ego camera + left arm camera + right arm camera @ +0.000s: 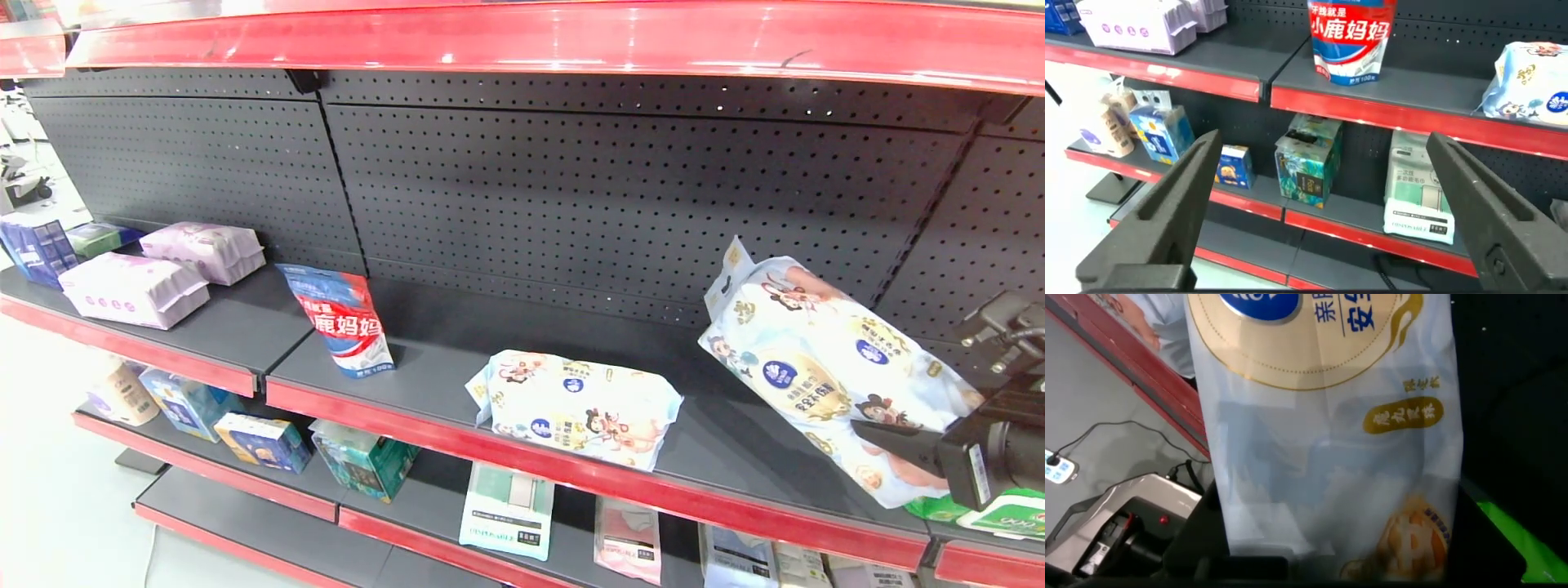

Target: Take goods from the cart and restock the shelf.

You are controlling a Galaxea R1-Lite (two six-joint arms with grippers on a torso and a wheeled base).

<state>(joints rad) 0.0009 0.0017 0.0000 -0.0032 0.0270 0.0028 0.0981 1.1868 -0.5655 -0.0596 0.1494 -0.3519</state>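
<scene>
Right claw (891, 441) clamped on tilted cartoon-print pack (804, 359), over shelf (457, 335) right end. Left claw (1323, 140) spread wide, empty.

This is looking like a shop aisle. A tiered shelf (506, 327) is running across the head view, each tier carrying a red front strip (457, 445) and backing onto black perforated panels (612, 188). Packaged goods are sitting spaced along it: purple tissue packs (135, 290), a standing blue-and-red pouch (343, 322) and a cartoon-printed pack (571, 408). Small boxes (261, 441) are lining the tier below, above a pale floor (49, 506).
</scene>
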